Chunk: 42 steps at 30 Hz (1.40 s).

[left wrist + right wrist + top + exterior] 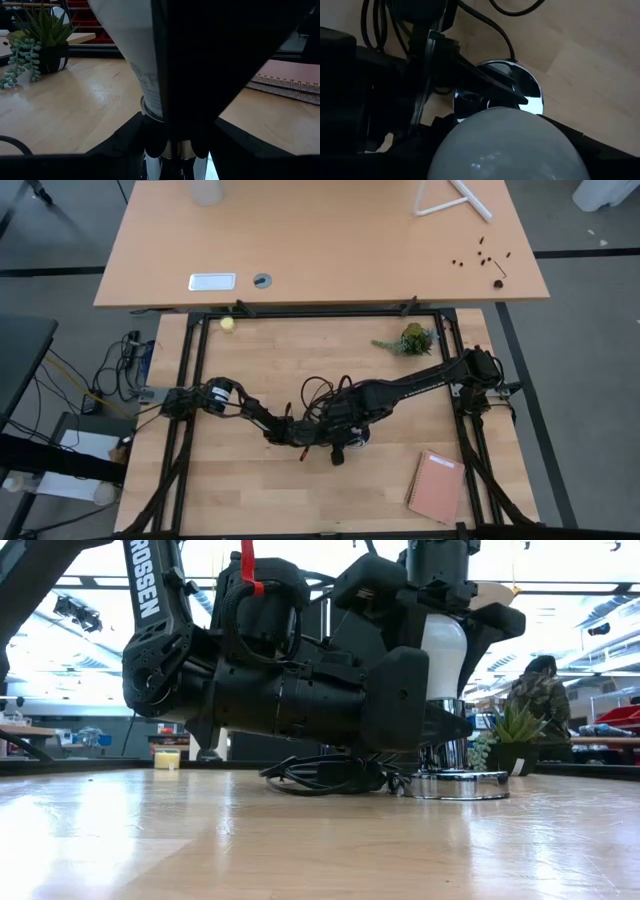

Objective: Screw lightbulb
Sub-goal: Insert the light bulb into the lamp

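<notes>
Light wood table [250,500], bright workshop behind it. Two stacked notebooks [436,486] lower right, pink one on top, one succulent [410,340]. One lightbulb [444,655], frosted white, upright over the chrome socket disc [462,784] at centre. Right gripper [444,625] pinches its glass; left gripper [172,145] clamps the socket neck.

Two black jointed arms [400,390], white TROSSEN lettering, red cable [248,565]
</notes>
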Available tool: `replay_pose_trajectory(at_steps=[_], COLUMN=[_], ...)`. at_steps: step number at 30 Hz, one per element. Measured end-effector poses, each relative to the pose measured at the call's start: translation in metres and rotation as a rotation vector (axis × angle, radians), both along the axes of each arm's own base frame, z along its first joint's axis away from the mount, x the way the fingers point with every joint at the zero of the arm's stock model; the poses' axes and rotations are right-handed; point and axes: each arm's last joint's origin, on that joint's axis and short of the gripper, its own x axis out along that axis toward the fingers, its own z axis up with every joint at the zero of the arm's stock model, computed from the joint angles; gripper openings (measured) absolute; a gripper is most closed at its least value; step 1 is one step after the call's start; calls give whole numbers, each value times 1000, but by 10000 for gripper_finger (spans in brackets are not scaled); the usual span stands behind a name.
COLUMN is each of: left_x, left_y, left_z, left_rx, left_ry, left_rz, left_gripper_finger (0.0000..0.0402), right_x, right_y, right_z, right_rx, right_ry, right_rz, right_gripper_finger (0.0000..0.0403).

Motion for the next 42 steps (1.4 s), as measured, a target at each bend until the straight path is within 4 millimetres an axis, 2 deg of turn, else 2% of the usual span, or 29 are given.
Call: replay_pose_trajectory(at_steps=[5, 12, 19, 22, 29, 42], left_x=[0, 0, 0, 1, 1, 0], left_y=[0, 0, 0, 0, 0, 0], left_z=[0, 0, 0, 0, 0, 0], left_rx=[-1, 3, 5, 5, 6, 18], left_ry=[-1, 0, 0, 1, 0, 5], left_rz=[1, 0, -6, -6, -5, -6], left_gripper_finger=[184, 184, 184, 184, 184, 184], right_x=[0, -1, 0, 0, 2, 1], right_y=[3, 5, -2, -6, -14, -8], right_z=[0, 1, 16, 24, 29, 31], right_rx=[-36, -20, -9, -2, 74, 35], right_ry=[-11, -1, 56, 64, 54, 36], right_rz=[42, 109, 208, 262, 382, 936], right_gripper_finger=[284, 338, 379, 384, 379, 375])
